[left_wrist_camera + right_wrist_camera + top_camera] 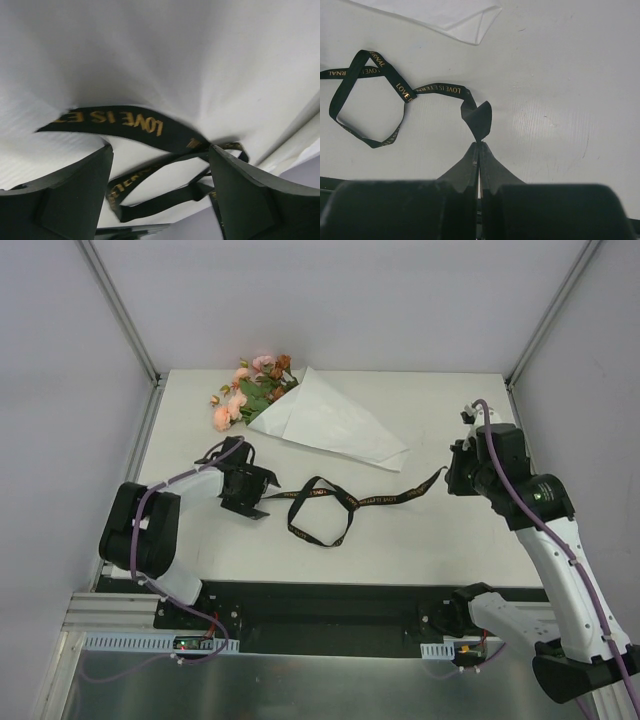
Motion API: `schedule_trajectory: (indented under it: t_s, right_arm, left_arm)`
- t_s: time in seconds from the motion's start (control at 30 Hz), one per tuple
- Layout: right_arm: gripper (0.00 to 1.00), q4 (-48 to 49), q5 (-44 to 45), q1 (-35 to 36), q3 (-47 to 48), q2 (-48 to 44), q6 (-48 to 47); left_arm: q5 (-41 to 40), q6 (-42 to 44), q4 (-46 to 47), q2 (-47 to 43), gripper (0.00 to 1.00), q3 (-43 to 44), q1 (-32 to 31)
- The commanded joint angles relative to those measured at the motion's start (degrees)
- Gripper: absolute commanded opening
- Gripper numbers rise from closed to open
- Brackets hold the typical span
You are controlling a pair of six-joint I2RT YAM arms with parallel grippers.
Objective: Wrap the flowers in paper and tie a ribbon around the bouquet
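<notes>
The bouquet (300,410) lies at the far side of the bench (470,540). The flowers (255,390) poke out of the paper (335,425), which is folded round the stems like a cone. So the wrapping looks done, and the tying is the job now.

The ribbon (385,497) lies on the bench, near the bouquet but not touching it. It makes a loop in the middle. The right gripper (479,144) is closed tight on one end of the ribbon, and that end looks lifted well off the bench. I think it holds on so the ribbon cannot slide away.

The left gripper (160,150) is at the other end. Its jaws are wide apart, one on each side of the ribbon, and it is not pinching it. It is likely there to grab that end, so both arms can pull the ends apart and draw the loop tighter.
</notes>
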Motion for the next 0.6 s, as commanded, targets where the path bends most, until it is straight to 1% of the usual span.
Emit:
schedule_trajectory:
  t_s: [0.0, 0.07, 0.1, 0.17, 0.2, 0.23, 0.27, 0.3, 0.33, 0.37, 0.4, 0.43, 0.47, 0.5, 0.53, 0.57]
  right_arm:
    - [0.01, 1.1, -1.0, -0.2, -0.2, -1.9, 0.8]
    - [0.01, 0.8, -0.2, -0.2, 0.1, -1.9, 0.4]
    - [0.01, 0.6, 0.0, -0.2, 0.1, -2.3, 0.3]
    - [0.01, 0.3, 1.0, -0.2, 0.1, -2.5, 0.0]
    - [0.01, 0.2, 1.7, -0.1, 0.1, -2.4, 0.1]
    - [0.01, 0.0, 2.5, -0.2, 0.5, -2.3, 0.2]
    - [0.01, -0.8, 4.9, -0.1, 1.0, -2.1, 0.5]
    - [0.01, -1.3, 7.1, -0.2, 1.4, -1.9, 1.8]
    - [0.01, -1.5, 9.2, -0.3, 1.6, -1.6, 2.4]
    - [0.01, -1.6, 13.1, -0.5, 1.5, -1.3, 3.0]
    - [0.01, -1.5, 15.5, -1.3, 1.4, -1.0, 4.8]
    - [0.01, -1.7, 17.4, -2.2, 1.2, 0.0, 5.5]
    - [0.01, -1.6, 19.9, -3.5, 1.2, 0.9, 6.3]
    - [0.01, -1.6, 19.8, -7.3, 1.3, 1.7, 7.0]
    - [0.01, -1.7, 19.2, -9.5, 1.3, 3.8, 8.3]
    - [0.01, -1.7, 18.0, -11.6, 1.3, 4.7, 8.8]
  left_arm:
    - [-2.5, -10.8, -4.0, 6.9, 0.76, 4.1, -0.2]
    - [-2.6, -11.6, -4.5, 10.0, 0.75, 4.8, 0.0]
    - [-3.7, -11.5, -4.6, 10.8, 0.72, 5.2, 0.0]
    - [-4.7, -10.5, -5.1, 12.8, 0.58, 6.1, 0.3]
    - [-5.4, -9.0, -5.4, 13.4, 0.49, 7.0, 0.3]
    - [-5.9, -7.6, -5.6, 13.9, 0.31, 7.6, 0.6]
    - [-5.8, -6.2, -5.7, 14.6, 0.22, 8.5, 1.3]
    - [-5.9, -1.7, -5.8, 14.6, 0.10, 9.2, 1.7]
    - [-7.6, 0.9, -6.3, 14.6, 0.00, 9.9, 2.1]
    - [-8.7, 3.6, -8.3, 13.5, 0.00, 11.5, 2.8]
    - [-10.4, 8.8, -9.5, 12.5, 0.00, 12.0, 3.5]
    - [-13.4, 10.8, -11.1, 9.7, 0.00, 12.4, 4.1]
    - [-14.3, 14.6, -12.1, 7.8, 0.00, 12.3, 6.1]
    - [-15.3, 16.3, -14.0, 5.6, 0.00, 12.2, 7.3]
    - [-16.1, 17.7, -15.1, 0.8, 0.00, 12.0, 8.4]
    - [-18.2, 20.3, -16.3, -1.9, 0.00, 12.1, 9.7]
